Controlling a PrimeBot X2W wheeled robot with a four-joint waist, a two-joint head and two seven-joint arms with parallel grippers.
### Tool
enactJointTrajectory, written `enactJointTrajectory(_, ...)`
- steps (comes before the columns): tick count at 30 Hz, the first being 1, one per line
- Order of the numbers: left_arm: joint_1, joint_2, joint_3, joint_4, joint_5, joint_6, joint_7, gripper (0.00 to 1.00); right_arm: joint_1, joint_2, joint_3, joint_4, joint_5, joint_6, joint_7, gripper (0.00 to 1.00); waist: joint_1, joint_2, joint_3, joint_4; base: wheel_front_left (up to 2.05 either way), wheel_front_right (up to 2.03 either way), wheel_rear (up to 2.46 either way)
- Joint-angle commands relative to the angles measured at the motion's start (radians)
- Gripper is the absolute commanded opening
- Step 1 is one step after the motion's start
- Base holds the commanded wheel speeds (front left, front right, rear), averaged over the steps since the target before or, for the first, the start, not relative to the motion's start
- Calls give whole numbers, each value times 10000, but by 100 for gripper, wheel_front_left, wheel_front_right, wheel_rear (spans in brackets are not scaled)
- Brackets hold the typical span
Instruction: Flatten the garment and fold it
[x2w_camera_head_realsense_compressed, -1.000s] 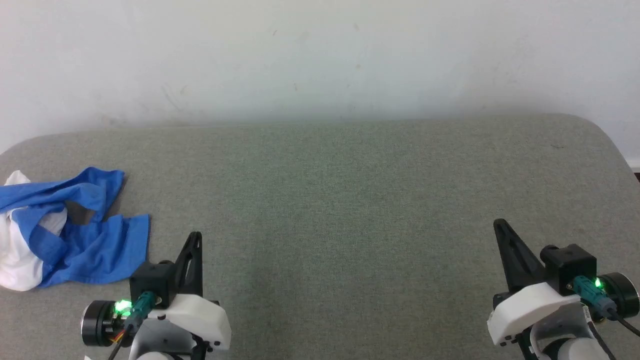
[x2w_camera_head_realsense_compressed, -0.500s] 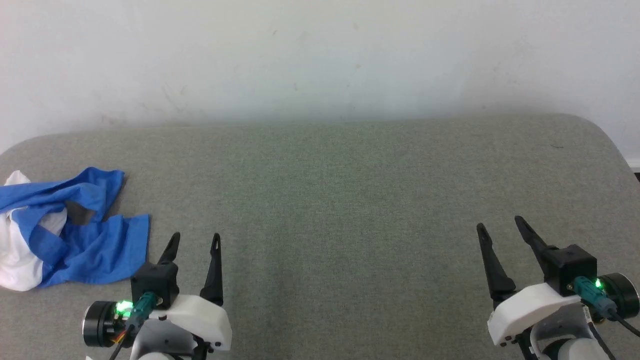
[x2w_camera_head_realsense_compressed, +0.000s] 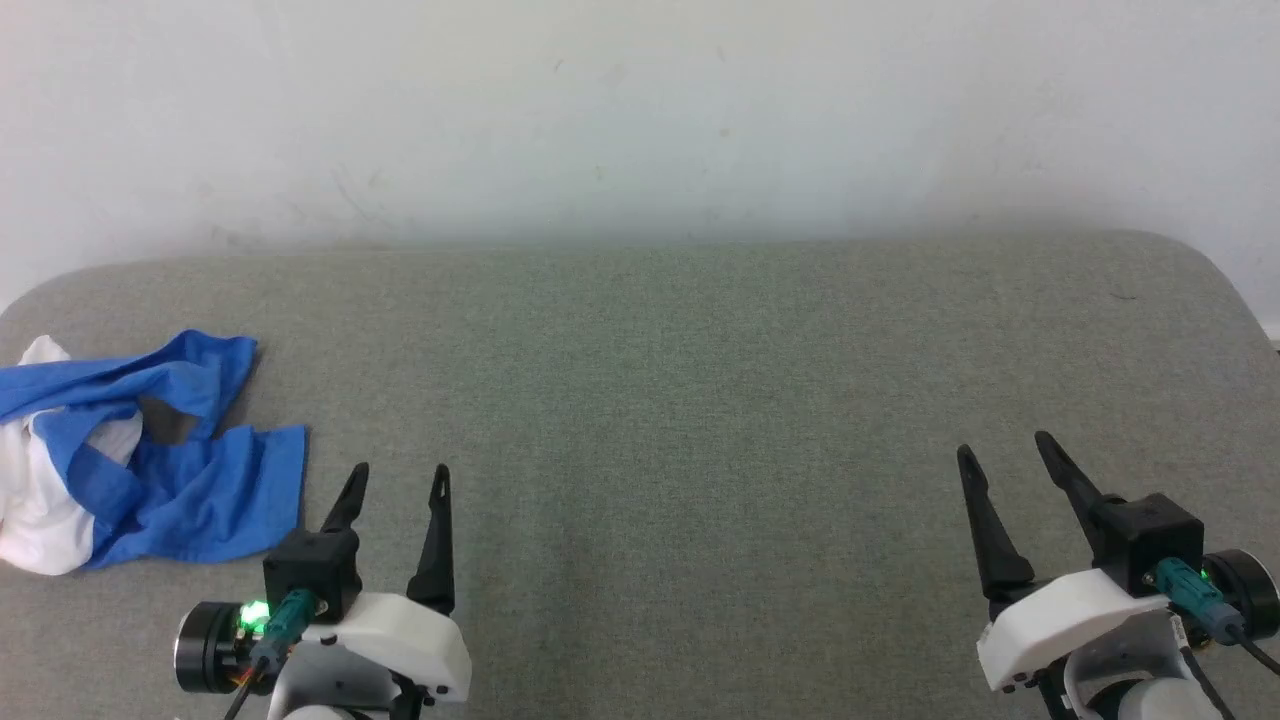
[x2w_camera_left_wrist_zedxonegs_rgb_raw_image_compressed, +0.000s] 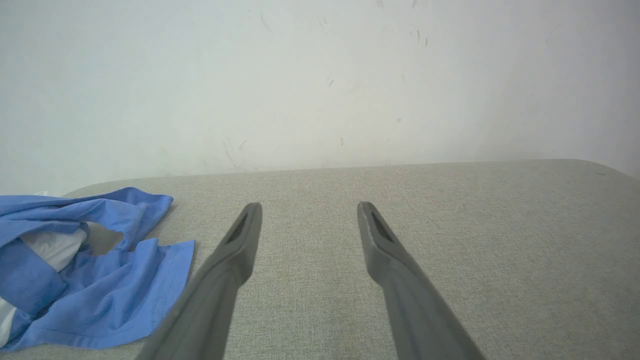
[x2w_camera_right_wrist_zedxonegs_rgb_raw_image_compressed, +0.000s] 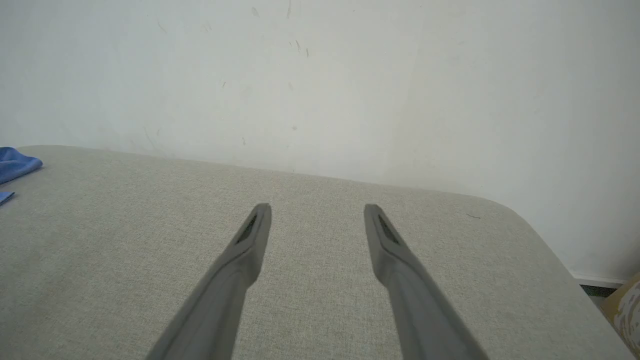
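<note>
Setting: pale, scuffed wall (x2w_camera_head_realsense_compressed: 640, 120) behind a grey fabric-topped counter (x2w_camera_head_realsense_compressed: 700, 380) with rounded corners.
Left gripper (x2w_camera_head_realsense_compressed: 400, 468): open, its two dark fingers spread with nothing between them; over the near left part of the counter, pointing toward the wall.
Right gripper (x2w_camera_head_realsense_compressed: 1003, 443): open too and empty; over the near right part of the counter, well apart from the other.
Garment (x2w_camera_head_realsense_compressed: 190, 490): crumpled heap at the counter's left end, blue cloth uppermost, white showing under it and along the outer side; its nearest blue edge lies just beside the left gripper's outer finger, apart from it and far from the right gripper.
</note>
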Motion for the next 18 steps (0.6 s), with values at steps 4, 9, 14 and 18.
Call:
enactJointTrajectory(4, -90, -4, -55, -25, -123, -7, -194, 100, 64, 7, -46, 10, 117, -1, -168, 100, 0, -1, -2, 113, 0, 0, 0)
enactJointTrajectory(9, -127, -5, -62, -110, -224, 9, -298, 100, 76, 8, -73, -56, 152, -2, -272, 100, 0, -1, 8, 319, 0, 0, 0)
enactJointTrajectory(14, -169, -6, -31, -211, -298, 72, -403, 100, 89, 10, -101, -159, 168, -2, -335, 100, 0, -1, 23, 616, 0, 0, 0)
enactJointTrajectory(18, -199, -7, 18, -297, -359, 124, -487, 100, 94, 11, -124, -254, 178, -2, -359, 100, 0, -1, 41, 912, 0, 0, 0)
